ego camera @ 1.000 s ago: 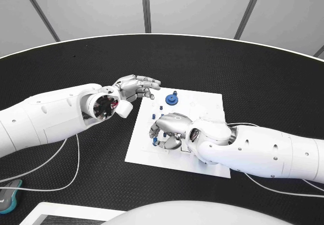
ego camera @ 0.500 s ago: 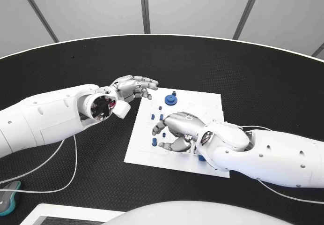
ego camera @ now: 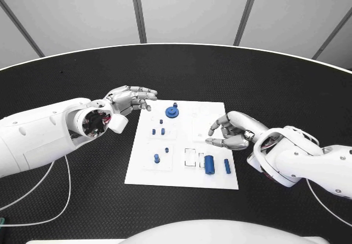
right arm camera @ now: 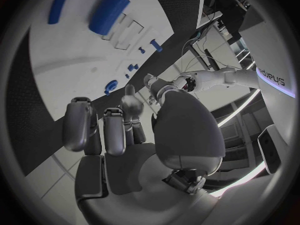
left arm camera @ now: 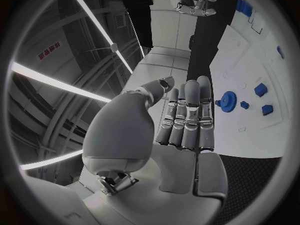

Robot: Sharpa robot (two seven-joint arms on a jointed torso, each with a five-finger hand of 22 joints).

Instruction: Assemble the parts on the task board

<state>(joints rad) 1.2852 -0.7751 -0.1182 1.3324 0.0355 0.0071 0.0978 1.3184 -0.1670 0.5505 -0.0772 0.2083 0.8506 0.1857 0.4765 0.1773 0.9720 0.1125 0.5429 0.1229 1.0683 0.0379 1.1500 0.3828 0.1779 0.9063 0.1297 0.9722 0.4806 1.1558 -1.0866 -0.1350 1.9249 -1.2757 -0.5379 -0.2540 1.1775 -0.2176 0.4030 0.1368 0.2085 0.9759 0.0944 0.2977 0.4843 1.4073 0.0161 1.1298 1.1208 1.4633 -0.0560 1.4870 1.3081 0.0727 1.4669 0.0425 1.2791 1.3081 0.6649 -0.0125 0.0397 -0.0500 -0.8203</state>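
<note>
Black, textured table surface [ego camera: 242,71] was seen under a flat white rectangular task board [ego camera: 183,175], with pale wall panels behind it at twelve o'clock.

On the board, a blue round gear-like part [ego camera: 172,111] stood near the eleven o'clock corner. Small blue pegs [ego camera: 157,131] were seated just below it, and another small blue peg [ego camera: 156,158] stood toward eight o'clock. A larger blue cylindrical part [ego camera: 209,164] and a slim blue bar [ego camera: 227,165] lay side by side near five o'clock, next to unfilled rectangular slots [ego camera: 191,155].

The left hand [ego camera: 129,100] was held off the board's ten o'clock corner, fingers laid close together and lightly curled, with nothing in them. The right hand [ego camera: 233,132] was held over the board's three o'clock edge, fingers loosely bent and apart, also holding nothing; no part was touched by either hand.

The step in hand was judged to be the picking of a loose part, probably the cylindrical one, as it lay nearest the right hand. For a sound result, the part should be pinched across its short axis, lifted clear of the bar beside it, and aligned with its slot before being pressed down. The board should be kept from sliding.
</note>
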